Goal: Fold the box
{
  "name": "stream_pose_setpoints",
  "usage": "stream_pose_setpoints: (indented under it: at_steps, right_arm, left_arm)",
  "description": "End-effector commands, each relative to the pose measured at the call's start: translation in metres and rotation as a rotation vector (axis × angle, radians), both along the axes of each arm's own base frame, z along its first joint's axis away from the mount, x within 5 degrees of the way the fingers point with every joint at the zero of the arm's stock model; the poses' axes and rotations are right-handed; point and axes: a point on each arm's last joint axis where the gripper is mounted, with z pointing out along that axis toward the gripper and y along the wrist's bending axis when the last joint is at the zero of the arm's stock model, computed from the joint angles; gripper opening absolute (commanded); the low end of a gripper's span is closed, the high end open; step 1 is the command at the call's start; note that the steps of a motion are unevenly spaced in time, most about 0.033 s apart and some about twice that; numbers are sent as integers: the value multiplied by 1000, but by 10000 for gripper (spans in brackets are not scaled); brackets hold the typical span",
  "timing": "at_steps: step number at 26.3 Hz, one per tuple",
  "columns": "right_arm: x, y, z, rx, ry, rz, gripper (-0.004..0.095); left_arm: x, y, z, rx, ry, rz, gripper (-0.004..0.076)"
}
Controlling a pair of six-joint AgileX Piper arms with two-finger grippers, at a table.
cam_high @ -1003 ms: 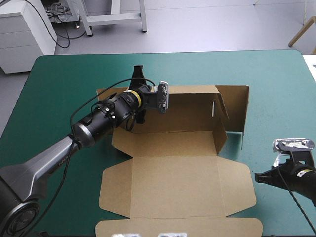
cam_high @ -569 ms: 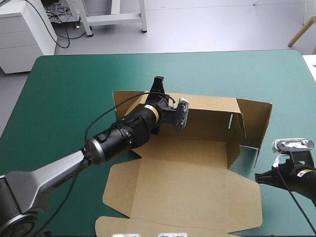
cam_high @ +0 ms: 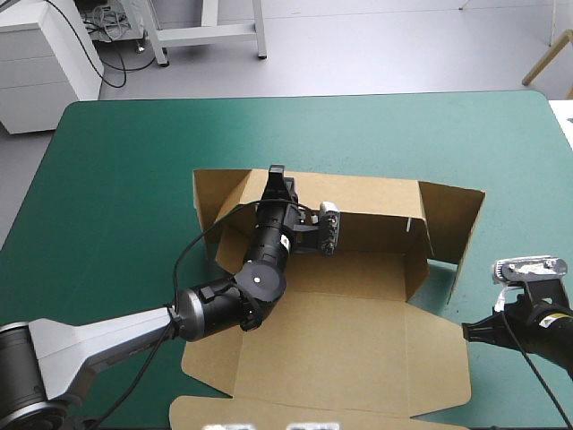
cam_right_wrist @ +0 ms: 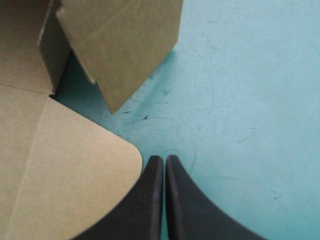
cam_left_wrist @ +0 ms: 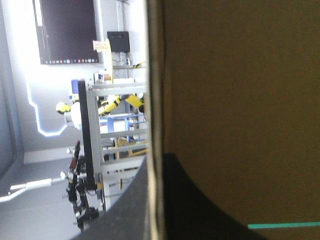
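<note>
High view is showing the brown cardboard box lying on the teal-green surface, from the middle toward the right. Its far wall is standing up, side flaps are rising at both ends, and its lid panel is lying flat toward the near edge. Left wrist view is adding what the high view is hiding: the left gripper is clamping the raised wall's edge, one black finger on each side of the board, and it is facing level past it into the room. Right wrist view is showing the right gripper with its fingers pressed together over bare cover, just beside the lid's rounded corner. From above, the left arm is stretching over the box's left side to the far wall, while the right arm is sitting low toward the surface's near right corner.
</note>
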Motion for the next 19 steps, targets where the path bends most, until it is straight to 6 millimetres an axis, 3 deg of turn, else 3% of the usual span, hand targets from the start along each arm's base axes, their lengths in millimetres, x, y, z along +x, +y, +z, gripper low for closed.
stream_pose_setpoints:
  at_steps: [1,15,19]
  right_arm:
    - [3,-1,10,-9,-57,-3,-4]
    - [3,2,10,17,-70,10,0]
    - [5,6,12,69,-98,13,143]
  left_arm:
    - [-1,13,27,-58,-99,99,-10]
    - [-1,13,26,-93,-79,104,-10]
    - [-1,13,26,-85,-81,102,-10]
